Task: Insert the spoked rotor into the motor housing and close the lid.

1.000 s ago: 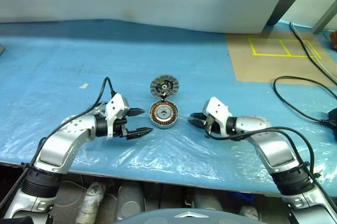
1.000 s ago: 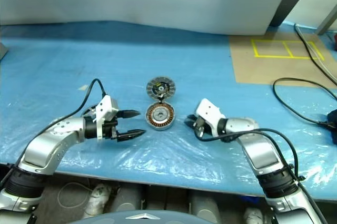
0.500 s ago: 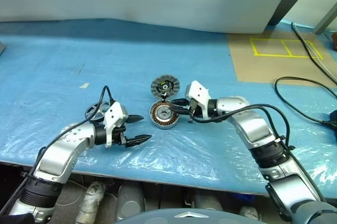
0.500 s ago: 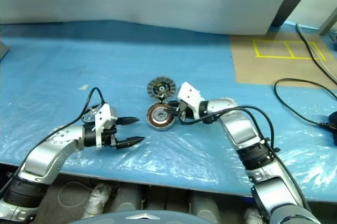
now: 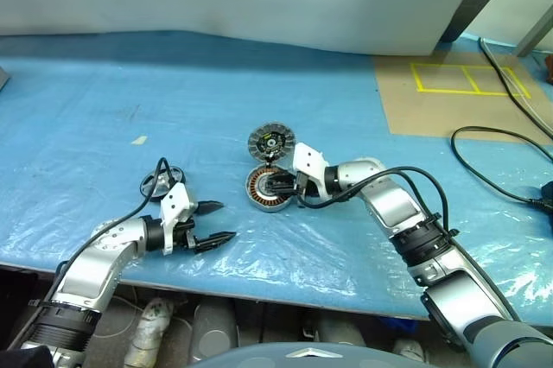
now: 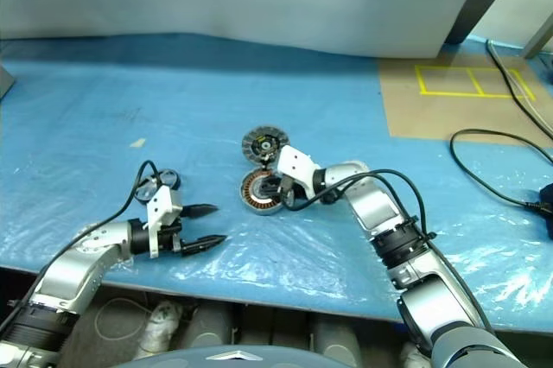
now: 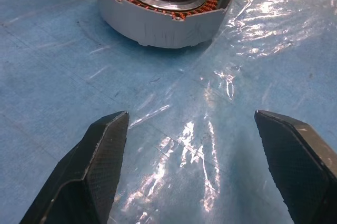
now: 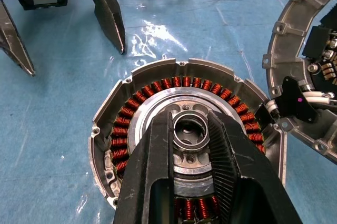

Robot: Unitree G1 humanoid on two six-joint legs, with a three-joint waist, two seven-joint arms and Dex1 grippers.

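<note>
Motor housing (image 8: 187,153) flat on blue sheet (image 5: 104,126), copper winding ring face-up, silver centre w/ small round hub inside the ring. R gripper (image 8: 190,129) directly over housing centre, fingers nearly together, straddling the hub; can't tell if pinching it. Lid (image 5: 271,140) just beyond housing, finned face up, black hub, rims about touching. L gripper (image 5: 212,223) low over sheet, fingers spread wide, nothing between; housing ahead of its tips, apart. Spoked rotor (image 5: 158,183) on sheet behind L gripper.
</note>
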